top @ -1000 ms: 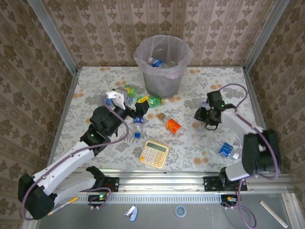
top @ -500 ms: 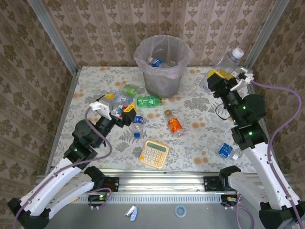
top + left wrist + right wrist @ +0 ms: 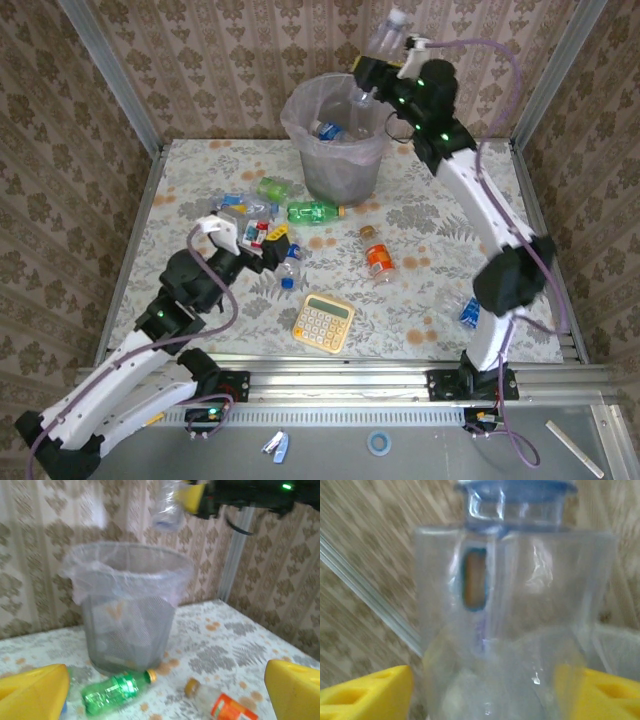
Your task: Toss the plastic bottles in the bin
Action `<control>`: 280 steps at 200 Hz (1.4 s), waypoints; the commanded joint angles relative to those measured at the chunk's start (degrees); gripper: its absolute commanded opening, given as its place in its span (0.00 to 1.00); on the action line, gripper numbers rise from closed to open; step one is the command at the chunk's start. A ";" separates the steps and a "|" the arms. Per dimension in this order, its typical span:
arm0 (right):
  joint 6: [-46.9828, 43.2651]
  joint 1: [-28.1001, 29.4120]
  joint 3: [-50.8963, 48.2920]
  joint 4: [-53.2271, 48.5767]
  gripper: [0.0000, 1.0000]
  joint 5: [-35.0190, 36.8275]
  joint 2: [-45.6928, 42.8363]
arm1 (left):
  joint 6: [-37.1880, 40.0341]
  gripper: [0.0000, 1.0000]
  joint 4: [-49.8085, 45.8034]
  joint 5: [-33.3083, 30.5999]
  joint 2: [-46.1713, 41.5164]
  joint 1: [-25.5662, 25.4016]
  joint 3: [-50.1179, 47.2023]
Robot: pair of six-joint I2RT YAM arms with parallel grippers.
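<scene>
My right gripper [image 3: 384, 66] is raised over the far right rim of the bin [image 3: 340, 165], a grey wastebasket with a pinkish liner. A clear plastic bottle [image 3: 515, 620] stands between its yellow fingers [image 3: 365, 692], which stand wide; a thin gap shows beside the left finger. That bottle [image 3: 386, 30] sticks up above the gripper. My left gripper [image 3: 266, 240] is open and empty, high over the table above loose bottles. Ahead of it lie a green bottle [image 3: 112, 692] and an orange-labelled bottle [image 3: 227, 707]. Some bottles [image 3: 328, 130] lie inside the bin.
A yellow calculator [image 3: 323, 322] lies near the front middle. More bottles are spread about: a crushed cluster [image 3: 245, 208], a green one [image 3: 272, 187], a blue-capped one [image 3: 290, 268], a blue-labelled one [image 3: 470, 312] at the right. Metal posts and papered walls close in the table.
The right arm swung up and left from the table's right side to above the bin, carrying the clear bottle, and its fingers have spread. The left arm drew back slightly.
</scene>
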 commanded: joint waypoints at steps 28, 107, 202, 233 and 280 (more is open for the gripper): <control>-5.72 -0.78 -7.80 -13.08 1.00 -3.96 -9.18 | -5.71 1.00 -5.90 -3.87 13.05 -7.05 3.65; -11.44 -3.08 -33.27 -27.21 1.00 9.09 -38.19 | -11.76 1.00 -19.89 0.54 44.09 -11.69 28.08; -7.85 -19.06 -55.10 -23.84 0.55 -1.71 -22.59 | -22.70 1.00 -16.71 7.23 61.12 -8.69 37.75; -7.58 -19.06 -55.33 -20.74 0.40 -3.34 -12.81 | -24.79 1.00 -14.20 6.91 62.65 -8.41 36.62; -7.88 -17.43 -56.76 -17.21 0.38 -8.24 -10.14 | -26.01 1.00 -13.58 7.21 65.43 -7.22 37.00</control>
